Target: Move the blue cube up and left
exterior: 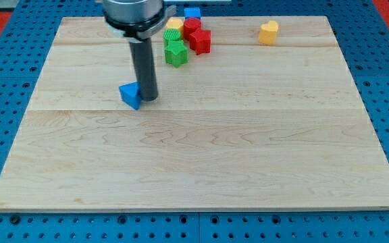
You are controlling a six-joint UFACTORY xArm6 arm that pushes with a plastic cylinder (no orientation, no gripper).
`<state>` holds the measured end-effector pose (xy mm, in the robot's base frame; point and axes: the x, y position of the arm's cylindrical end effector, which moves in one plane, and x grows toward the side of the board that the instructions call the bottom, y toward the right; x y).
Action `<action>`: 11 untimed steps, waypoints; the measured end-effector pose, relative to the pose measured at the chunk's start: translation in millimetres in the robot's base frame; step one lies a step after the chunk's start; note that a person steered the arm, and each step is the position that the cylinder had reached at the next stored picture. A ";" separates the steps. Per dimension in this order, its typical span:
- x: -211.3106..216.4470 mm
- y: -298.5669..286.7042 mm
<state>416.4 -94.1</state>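
The board (pixel 201 169) lay pale and mostly bare, its whole near half empty. The arm (pixel 135 13) came down over the far-left part, ending in a dark rod; there were no fingers to open or close, only the rod's end. Its tip (pixel 148 98) stood on the wood, touching the right side of the blue cube (pixel 131 94), which sat left of centre, well short of the far-left corner.

Along the far edge a cluster was packed together: a red block (pixel 199 40), a green block (pixel 175 53), a yellow block (pixel 174 25) and a second blue block (pixel 192 13) at the very rim. A yellow heart (pixel 269 32) stood alone toward the far-right corner.

To my eye the tip sat too squarely beside the cube; a push from there would send it left only. It would do better coming round to the cube's near-right corner, then pushing diagonally through its middle so it did not spin off.
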 end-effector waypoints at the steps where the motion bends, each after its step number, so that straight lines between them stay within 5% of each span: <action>1: 7.9 -33.9; 3: 50.6 -55.2; 9: -21.8 -74.3; 11: -37.1 -30.0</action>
